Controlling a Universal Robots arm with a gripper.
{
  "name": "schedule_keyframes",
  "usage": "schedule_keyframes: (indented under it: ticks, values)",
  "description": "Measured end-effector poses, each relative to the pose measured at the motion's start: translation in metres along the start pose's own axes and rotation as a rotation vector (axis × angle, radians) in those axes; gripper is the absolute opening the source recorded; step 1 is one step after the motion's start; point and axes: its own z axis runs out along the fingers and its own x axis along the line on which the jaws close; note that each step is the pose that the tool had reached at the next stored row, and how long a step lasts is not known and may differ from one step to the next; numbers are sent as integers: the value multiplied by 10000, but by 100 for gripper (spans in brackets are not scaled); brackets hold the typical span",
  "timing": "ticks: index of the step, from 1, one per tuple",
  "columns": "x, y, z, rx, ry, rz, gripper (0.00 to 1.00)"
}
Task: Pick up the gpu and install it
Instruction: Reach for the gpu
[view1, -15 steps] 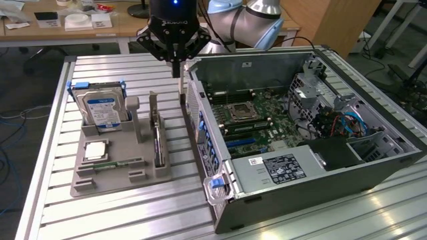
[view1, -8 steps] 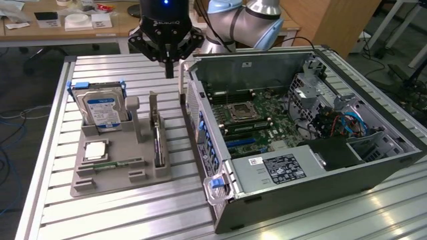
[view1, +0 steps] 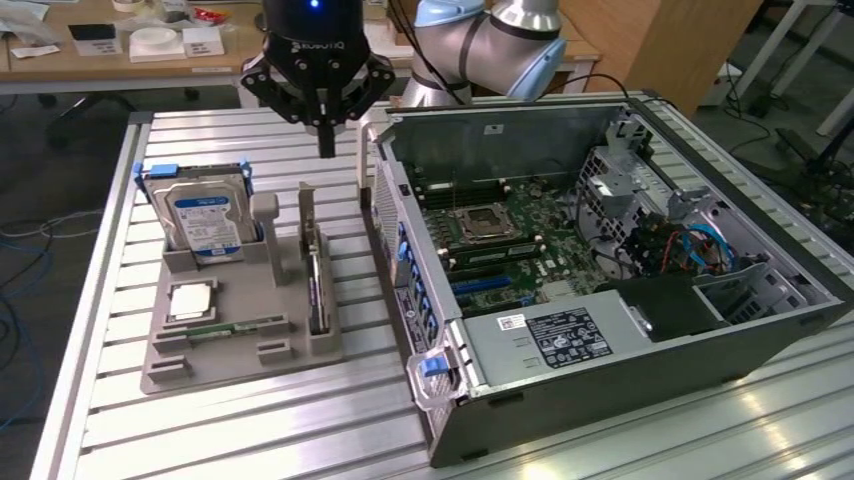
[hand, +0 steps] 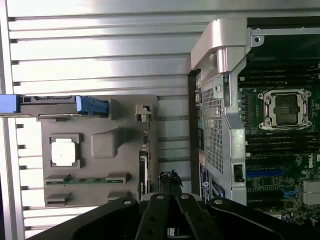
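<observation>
Over the slatted table (view1: 200, 430), the closed, empty claw (view1: 326, 140) hangs above the gpu (view1: 315, 270).

The tray (view1: 240, 345) is grey, the motherboard (view1: 534, 235) green, the pincer (view1: 326, 150) black.

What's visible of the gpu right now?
The gpu is a thin flat card with a dark face, standing on its long edge in a slot of the grey holder tray, beside the open computer case. Only the tray touches it; the shut claw hangs above, apart.
</observation>
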Motion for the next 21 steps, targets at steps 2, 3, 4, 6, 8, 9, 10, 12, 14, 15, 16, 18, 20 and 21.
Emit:
schedule_keyframes:
  ticks: [2,3,4,6,8,9,10,12,14,15,16,18,20,21]
  values:
    - [36,-3,0,0,0,1,11]
    - [50,-3,-1,0,0,2,11]
    - [62,-4,-1,0,0,2,11]
    - [79,-6,-1,0,0,1,11]
    - [98,-7,-1,1,0,1,11]
    - [110,-8,-1,0,0,1,11]
    - [122,-9,-1,0,0,1,11]
    - [136,-10,-1,0,0,1,11]
    - [136,-10,-1,0,0,0,11]
    - [136,-10,-1,0,0,0,11]
    - [139,-10,-1,0,0,1,11]
    - [145,-19,-1,0,0,0,11]
    - [148,-45,-3,1,1,1,11]
    - [149,-64,-4,1,1,1,11]
